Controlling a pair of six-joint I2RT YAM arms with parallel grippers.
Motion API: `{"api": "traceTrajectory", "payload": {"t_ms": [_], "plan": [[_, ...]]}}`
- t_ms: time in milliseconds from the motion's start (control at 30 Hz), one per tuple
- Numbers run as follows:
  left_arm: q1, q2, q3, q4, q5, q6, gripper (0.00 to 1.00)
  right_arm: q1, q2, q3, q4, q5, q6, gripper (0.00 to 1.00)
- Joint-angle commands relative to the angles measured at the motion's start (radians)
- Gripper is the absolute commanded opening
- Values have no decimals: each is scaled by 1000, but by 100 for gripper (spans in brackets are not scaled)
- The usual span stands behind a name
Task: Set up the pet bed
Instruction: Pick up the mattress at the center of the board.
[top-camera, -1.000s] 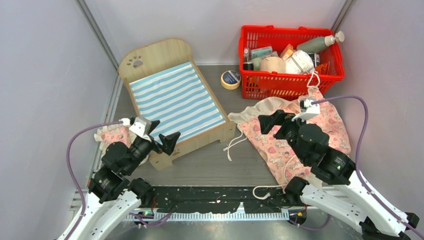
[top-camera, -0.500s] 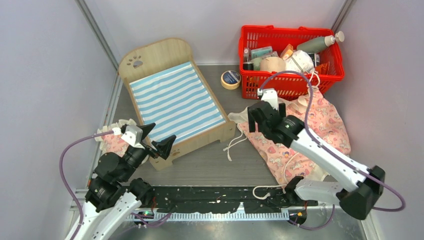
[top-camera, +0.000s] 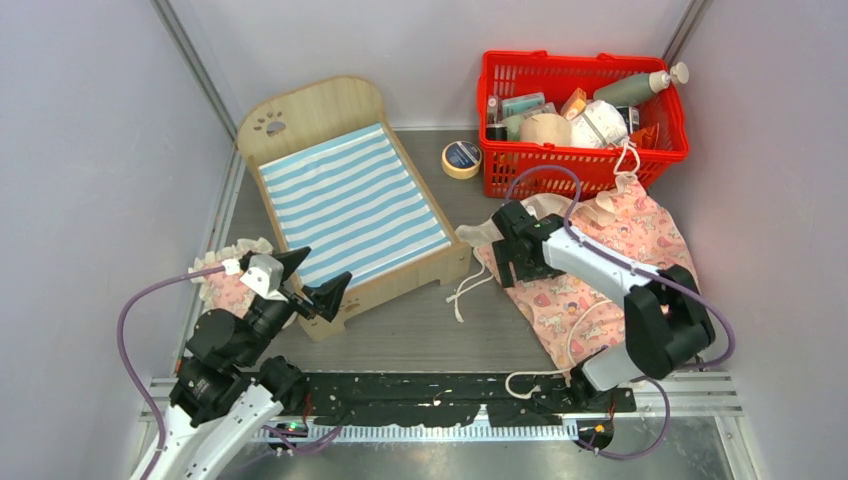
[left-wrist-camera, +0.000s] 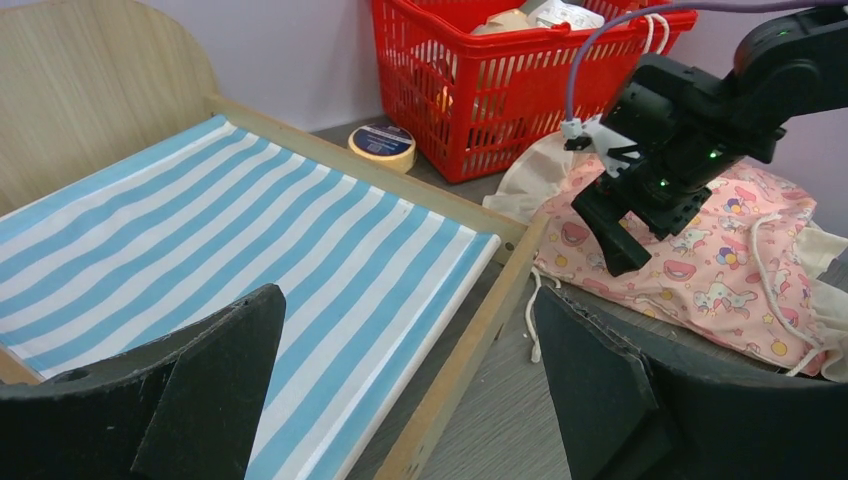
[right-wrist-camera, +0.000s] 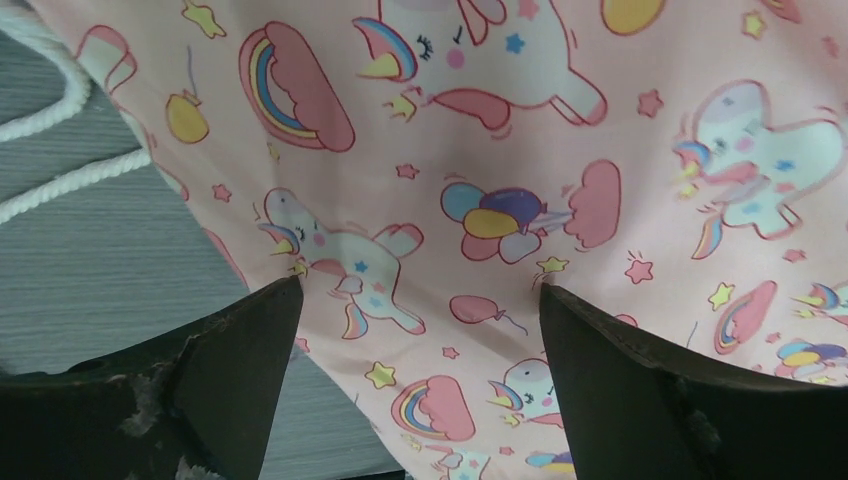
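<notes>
The pet bed (top-camera: 350, 200) stands left of centre, a light wooden frame with a paw-print headboard and a blue-and-white striped mattress (left-wrist-camera: 230, 240). My left gripper (top-camera: 318, 275) hovers open over the bed's near corner, and nothing lies between its fingers (left-wrist-camera: 405, 300). A pink unicorn-print blanket (top-camera: 610, 250) lies crumpled to the right of the bed. My right gripper (top-camera: 512, 262) is open just above the blanket's left part. The right wrist view shows its fingers straddling the pink cloth (right-wrist-camera: 500, 150) without gripping it (right-wrist-camera: 420, 290). A small pink frilled pillow (top-camera: 225, 280) lies left of the bed's foot.
A red basket (top-camera: 580, 110) full of bottles and packets stands at the back right. A roll of tape (top-camera: 461, 159) lies between it and the bed. White cords (top-camera: 470, 285) trail from the blanket onto the grey table. Walls close in on both sides.
My right arm has turned its gripper downward and come down over the blanket's left part. My left gripper has drawn back slightly toward the bed's near corner.
</notes>
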Motion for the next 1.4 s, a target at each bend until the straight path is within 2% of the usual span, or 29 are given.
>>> {"api": "traceTrajectory", "payload": {"t_ms": [0,33,100,133,167,200,267,367,500,567,700,833,933,1133,1367], "plan": [[-5,-16,-5,51,-9,37,99,-21,77,0,70,-36,-16,93],[-5,-20,-6,51,-11,40,100,-25,87,-6,82,-40,-16,91],[-5,-24,-7,48,-24,46,100,-26,99,-14,88,-36,-10,71],[-6,-25,-6,45,-30,48,100,-26,94,-15,84,-23,0,51],[-7,-24,-5,42,-37,49,100,-26,72,-15,69,-14,6,40],[-8,-22,-3,37,-45,49,99,-26,55,-13,56,-1,19,17],[-8,-13,10,28,-58,29,99,-25,-23,1,11,17,46,7],[-7,13,46,-3,-53,-25,98,-24,-215,45,-67,20,93,5],[-7,89,110,-42,45,-102,97,-24,-429,89,-80,-44,164,5],[-7,133,123,-27,122,-137,96,-24,-506,93,-48,-160,213,5],[-9,238,115,53,242,-197,96,-17,-636,47,120,-371,339,5],[-27,342,58,214,338,-267,97,2,-714,17,251,-446,450,5],[-99,422,57,259,321,-285,98,12,-773,-21,360,-457,547,5],[-318,553,105,293,201,-246,100,19,-827,-81,523,-444,669,5],[-422,699,190,327,211,-284,99,33,-857,-103,581,-365,702,5]]}}
